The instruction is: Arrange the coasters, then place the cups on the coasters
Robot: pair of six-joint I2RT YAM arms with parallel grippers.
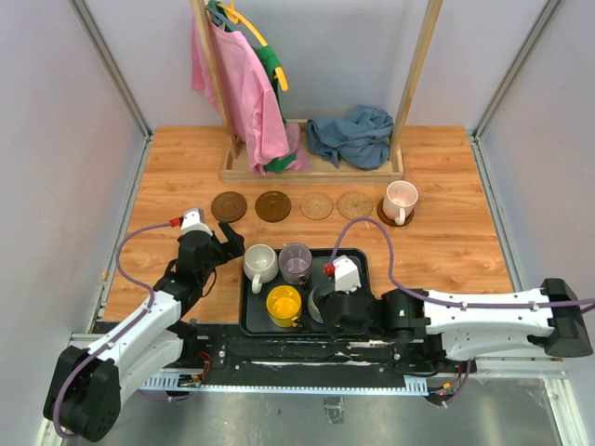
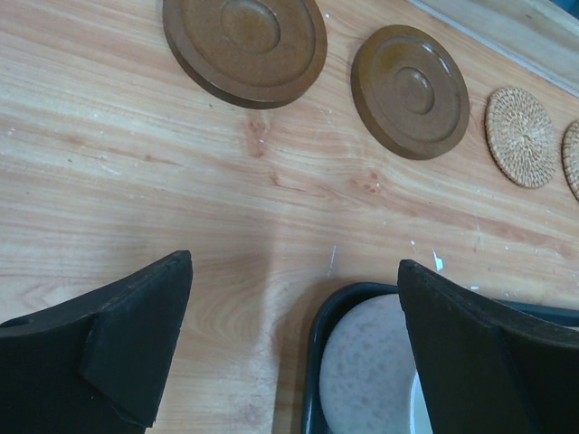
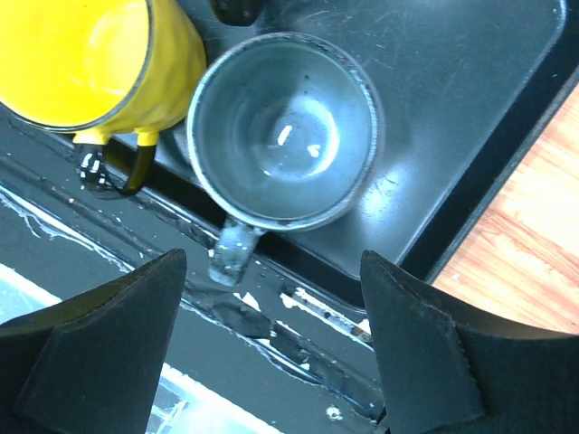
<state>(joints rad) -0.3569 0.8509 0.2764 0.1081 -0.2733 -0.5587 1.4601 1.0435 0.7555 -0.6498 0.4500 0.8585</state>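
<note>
coasters (image 1: 317,204) lined up, one cup down: the pink cup (image 1: 402,200) sits on the row's right-end disc. your right end effector (image 3: 271,271) hangs over the grey cup (image 3: 282,131) in the tray (image 1: 363,269), jaws apart, holding nothing; the left end effector (image 2: 294,271), open wider, faces the cream cup (image 1: 259,263). next, you likely need a clean pinch on the grey rim.

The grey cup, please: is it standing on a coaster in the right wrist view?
No, the grey cup stands in the black tray, right beside the yellow cup.
</note>
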